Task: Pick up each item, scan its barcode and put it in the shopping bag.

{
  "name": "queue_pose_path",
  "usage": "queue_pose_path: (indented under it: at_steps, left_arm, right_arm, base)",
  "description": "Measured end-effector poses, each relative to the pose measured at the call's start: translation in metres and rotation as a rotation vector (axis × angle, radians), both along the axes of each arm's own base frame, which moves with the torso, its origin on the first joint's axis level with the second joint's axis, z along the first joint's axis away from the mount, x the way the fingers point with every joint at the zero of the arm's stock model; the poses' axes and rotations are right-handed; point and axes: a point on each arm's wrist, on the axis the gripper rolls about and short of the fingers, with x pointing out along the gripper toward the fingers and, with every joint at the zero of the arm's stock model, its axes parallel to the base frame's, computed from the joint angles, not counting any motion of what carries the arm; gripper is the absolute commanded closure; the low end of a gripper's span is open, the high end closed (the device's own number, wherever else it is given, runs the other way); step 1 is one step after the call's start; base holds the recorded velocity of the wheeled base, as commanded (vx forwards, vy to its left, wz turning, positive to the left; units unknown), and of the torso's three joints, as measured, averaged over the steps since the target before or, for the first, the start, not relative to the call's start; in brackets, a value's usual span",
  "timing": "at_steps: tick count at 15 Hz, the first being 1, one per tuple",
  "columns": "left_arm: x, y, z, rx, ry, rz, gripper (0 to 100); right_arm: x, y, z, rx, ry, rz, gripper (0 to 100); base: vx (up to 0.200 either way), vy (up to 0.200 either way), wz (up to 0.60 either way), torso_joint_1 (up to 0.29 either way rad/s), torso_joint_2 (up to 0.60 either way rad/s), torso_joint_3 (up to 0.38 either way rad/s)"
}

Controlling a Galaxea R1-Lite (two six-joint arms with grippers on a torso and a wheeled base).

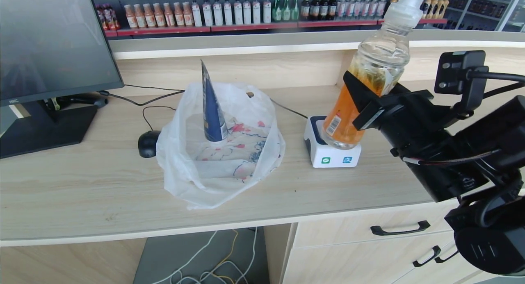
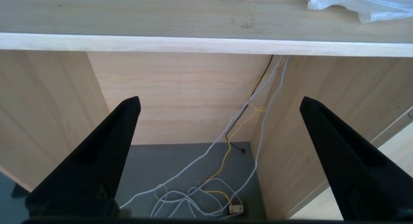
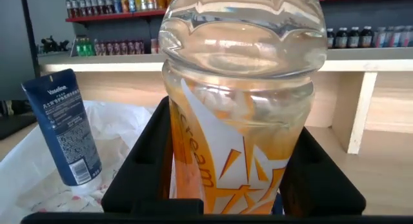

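Note:
My right gripper (image 1: 365, 99) is shut on an orange drink bottle (image 1: 367, 77) with a white cap, holding it tilted just above the white barcode scanner (image 1: 330, 151); its barcode label faces my head camera, not the scanner. The bottle (image 3: 242, 114) sits between the black fingers (image 3: 145, 159) in the right wrist view. A white plastic shopping bag (image 1: 219, 146) lies open at the counter's middle, with a blue tube (image 1: 211, 107) standing upright inside it; the tube (image 3: 61, 130) also appears in the right wrist view. My left gripper (image 2: 216, 159) hangs open out in front of the counter edge, holding nothing.
A monitor (image 1: 49, 42) on its stand occupies the counter's left, with a black mouse (image 1: 147, 144) and cables beside the bag. Drawers (image 1: 400, 228) sit under the counter at right. Loose wires (image 2: 213, 185) lie in the gap beneath. Bottle shelves (image 1: 246, 11) line the back.

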Motion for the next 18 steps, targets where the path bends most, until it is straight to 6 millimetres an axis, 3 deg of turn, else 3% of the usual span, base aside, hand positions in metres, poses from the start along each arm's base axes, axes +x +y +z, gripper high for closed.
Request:
queue_pose_path:
  at_steps: [11, 18]
  left_arm:
    - [0.0, 0.0, 0.0, -0.003, 0.0, 0.001, 0]
    - [0.0, 0.0, 0.0003, -0.001, -0.003, 0.0, 0]
  right_arm:
    - [0.0036, -0.0033, -0.004, -0.001, 0.018, -0.01, 100]
    - [0.0055, -0.0018, -0.0065, -0.006, 0.024, -0.007, 100]
  base:
    - [0.0, 0.2, 0.0, 0.005, 0.0, 0.001]
    - [0.0, 0.0, 0.0, 0.0, 0.0, 0.0]
